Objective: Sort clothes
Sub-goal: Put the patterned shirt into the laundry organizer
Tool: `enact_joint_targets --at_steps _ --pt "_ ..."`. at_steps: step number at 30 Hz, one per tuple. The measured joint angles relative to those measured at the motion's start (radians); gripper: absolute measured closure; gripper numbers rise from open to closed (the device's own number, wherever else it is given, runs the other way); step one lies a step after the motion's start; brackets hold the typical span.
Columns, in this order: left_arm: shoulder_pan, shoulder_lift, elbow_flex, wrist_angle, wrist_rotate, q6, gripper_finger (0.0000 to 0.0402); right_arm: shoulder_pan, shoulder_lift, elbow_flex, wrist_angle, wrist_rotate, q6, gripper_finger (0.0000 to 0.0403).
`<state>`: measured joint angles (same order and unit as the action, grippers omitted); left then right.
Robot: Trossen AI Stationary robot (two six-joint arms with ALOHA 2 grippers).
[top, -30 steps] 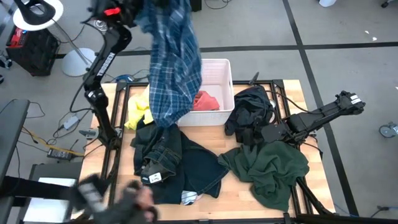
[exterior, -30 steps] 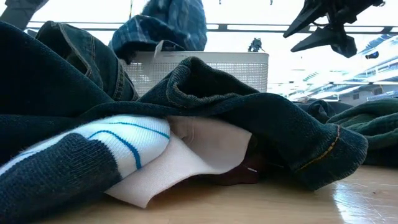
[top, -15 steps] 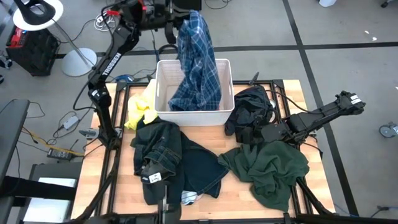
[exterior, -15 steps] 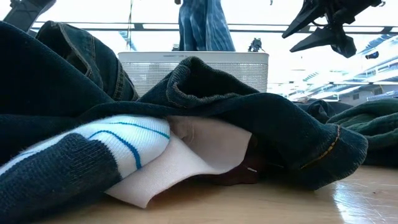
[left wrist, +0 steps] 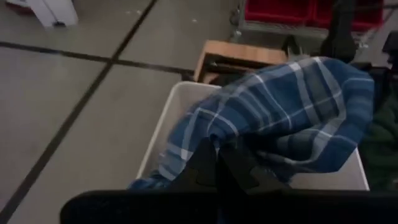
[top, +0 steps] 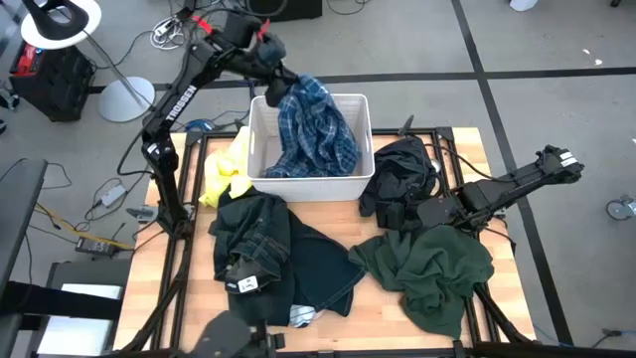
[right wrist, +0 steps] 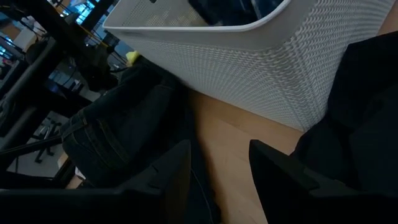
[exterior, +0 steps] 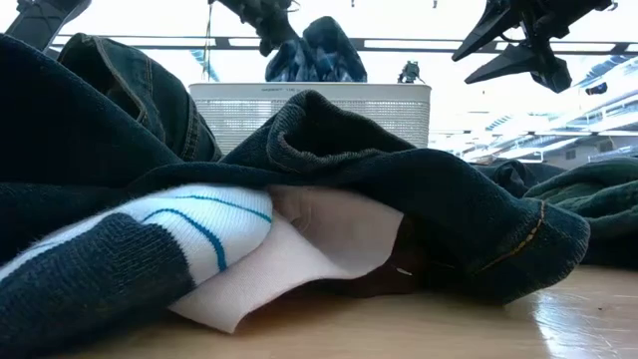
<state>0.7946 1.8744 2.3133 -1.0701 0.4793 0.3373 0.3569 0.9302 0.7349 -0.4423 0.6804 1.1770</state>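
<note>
High view: left end effector (top: 276, 88), clamped shut on the blue plaid fabric shirt (top: 313, 134), lowers it into the white plastic rectangular bin (top: 260, 177); right end effector (top: 405, 215) waits open.

both arms are showing as dark, near-black jointed links. the left arm (top: 177, 94) is carrying white lettering along its long link, with red patches near its upper joint. the right arm (top: 517, 184) is ending in a pale grey piece at its outer joint. the right hand (right wrist: 217, 171) is showing two flat, dark, matte fingers (right wrist: 171, 177) with squared edges.
</note>
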Motion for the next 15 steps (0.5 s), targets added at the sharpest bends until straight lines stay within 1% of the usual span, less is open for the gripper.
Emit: enact_joint_targets --at_steps 3,6,9,11,15 --pt "-0.015 0.003 -0.072 0.015 -0.004 0.009 0.0401 0.000 0.000 0.000 0.000 0.000 0.007 0.0239" --pt "-0.038 0.003 -0.178 0.063 -0.020 0.046 0.0401 0.000 0.001 0.000 0.001 0.001 0.010 0.0239" --pt "-0.061 0.004 -0.277 0.068 -0.064 0.052 0.0401 0.000 0.001 0.000 0.004 0.005 0.025 0.0239" --pt "-0.079 0.004 -0.344 0.084 -0.107 0.053 0.0401 0.000 0.001 0.000 0.006 0.006 0.029 0.0239" --pt "-0.116 0.004 -0.481 0.115 -0.248 0.084 0.0401 0.000 0.001 0.000 0.008 0.006 0.051 0.0239"
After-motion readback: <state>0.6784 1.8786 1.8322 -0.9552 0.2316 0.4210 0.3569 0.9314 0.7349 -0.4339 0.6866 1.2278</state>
